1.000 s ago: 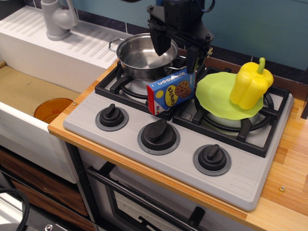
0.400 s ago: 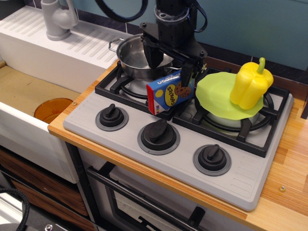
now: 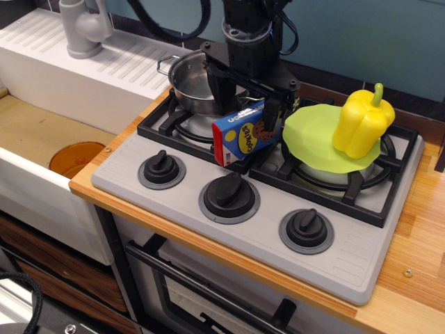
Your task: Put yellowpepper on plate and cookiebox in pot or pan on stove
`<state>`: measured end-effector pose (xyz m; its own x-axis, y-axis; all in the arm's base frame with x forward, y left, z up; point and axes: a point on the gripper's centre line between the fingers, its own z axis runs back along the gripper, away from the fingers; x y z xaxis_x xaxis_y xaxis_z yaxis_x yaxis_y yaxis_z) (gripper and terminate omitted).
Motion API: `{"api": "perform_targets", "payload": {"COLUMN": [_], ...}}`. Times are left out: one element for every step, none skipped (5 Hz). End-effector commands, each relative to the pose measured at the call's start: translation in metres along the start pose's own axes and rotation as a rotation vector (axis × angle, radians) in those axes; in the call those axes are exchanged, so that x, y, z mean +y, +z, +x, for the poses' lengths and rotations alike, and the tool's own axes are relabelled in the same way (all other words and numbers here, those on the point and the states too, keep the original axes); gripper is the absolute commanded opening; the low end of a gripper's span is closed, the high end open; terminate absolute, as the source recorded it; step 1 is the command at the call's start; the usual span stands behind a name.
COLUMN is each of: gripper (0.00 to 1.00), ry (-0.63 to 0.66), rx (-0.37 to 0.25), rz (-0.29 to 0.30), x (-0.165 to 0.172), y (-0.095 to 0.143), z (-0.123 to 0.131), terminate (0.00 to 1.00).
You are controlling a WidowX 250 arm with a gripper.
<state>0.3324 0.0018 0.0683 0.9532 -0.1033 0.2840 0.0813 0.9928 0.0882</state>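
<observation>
The blue cookiebox stands tilted on the grey stove, between the two burners, against the black grates. My gripper is open down around it, one finger in front of the box's face. Contact cannot be told. The shiny steel pot sits on the rear left burner, partly hidden by my arm. The yellowpepper stands on the lime-green plate, which lies over the right burner.
Three black knobs line the stove front. An orange disc lies in the sink at the left, with a grey faucet behind it. A wooden counter borders the stove on the right.
My gripper has come down and a little left, from above the pot's right rim to around the cookiebox. The box, pepper and plate have not moved.
</observation>
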Motion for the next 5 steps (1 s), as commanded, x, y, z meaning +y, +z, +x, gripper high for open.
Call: {"api": "perform_targets", "payload": {"gripper": [0.0,0.0,0.0,0.0,0.0], "ry": [0.031,0.049,0.06,0.053,0.048], "rx": [0.006,0.017,0.049,0.078,0.111], "rz": [-0.018,-0.05,-0.051,-0.035,-0.01], "x": [-0.006,-0.011,-0.015,-0.013,-0.011], "y": [-0.002,-0.017,-0.007,0.01,0.033], "z": [0.005,0.005,0.01,0.016,0.025], "terminate": [0.0,0.0,0.0,0.0,0.0]}}
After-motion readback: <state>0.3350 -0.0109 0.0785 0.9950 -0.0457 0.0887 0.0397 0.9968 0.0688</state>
